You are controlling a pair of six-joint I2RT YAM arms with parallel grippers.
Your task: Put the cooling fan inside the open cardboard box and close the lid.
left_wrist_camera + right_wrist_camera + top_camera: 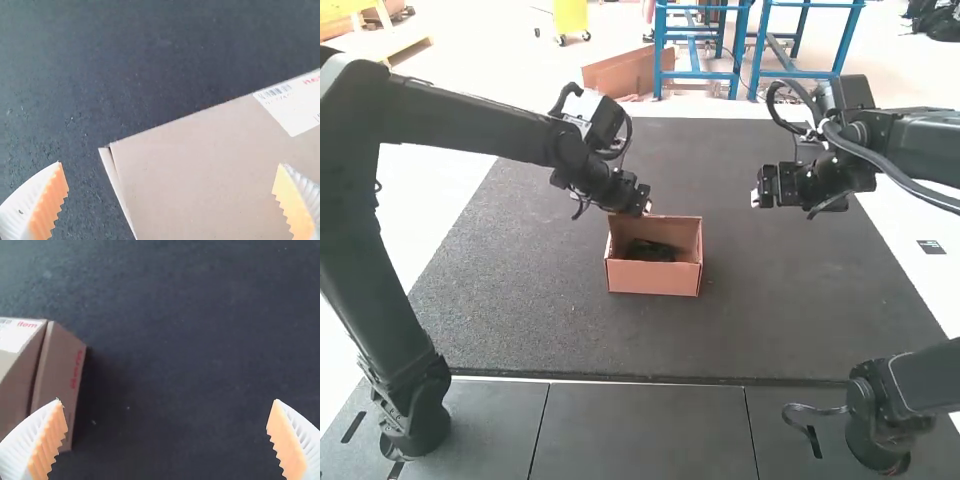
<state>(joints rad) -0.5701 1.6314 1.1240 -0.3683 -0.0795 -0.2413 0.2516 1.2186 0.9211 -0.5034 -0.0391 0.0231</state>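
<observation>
Fan [650, 249] already inside the open box [654, 275] at desk [510, 290] centre, lid still unclosed; left gripper [639, 204] at its 11 o'clock and right gripper [762, 187] at 2 o'clock, both with fingers apart.

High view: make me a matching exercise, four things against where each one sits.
Things:
1. fan
2. box
3. left gripper
4. right gripper

Places:
A. at the box's far left corner
B. on the mat, top open
C. above the mat, right of the box, apart from it
D. inside the box

Pairs: 1-D, 2-B, 3-A, 4-C
</observation>
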